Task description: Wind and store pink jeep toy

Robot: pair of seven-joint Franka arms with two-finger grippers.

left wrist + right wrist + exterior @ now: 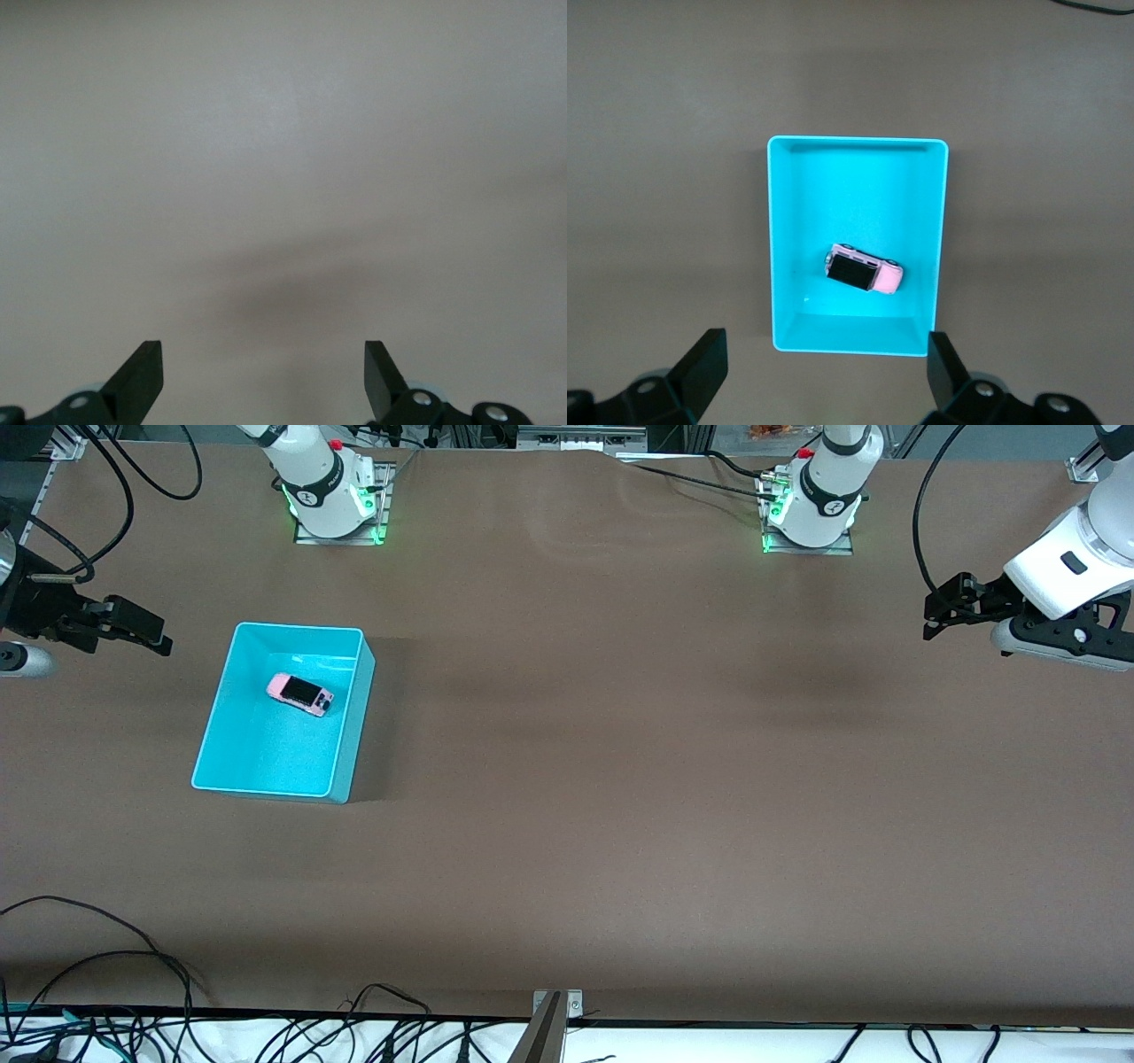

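The pink jeep toy [300, 694], pale pink with a black roof, lies inside the turquoise bin [347, 731] toward the right arm's end of the table. It also shows in the right wrist view [863, 271], in the bin [939, 230]. My right gripper [155, 636] is open and empty, up in the air beside the bin at the table's end; in its own view it [826, 367] hangs over bare table next to the bin. My left gripper [935, 613] is open and empty, raised over the table's other end [263, 376].
The brown table [620, 779] runs between the two arm bases [337, 509] [811, 514]. Loose black cables [133, 974] lie along the table's front edge.
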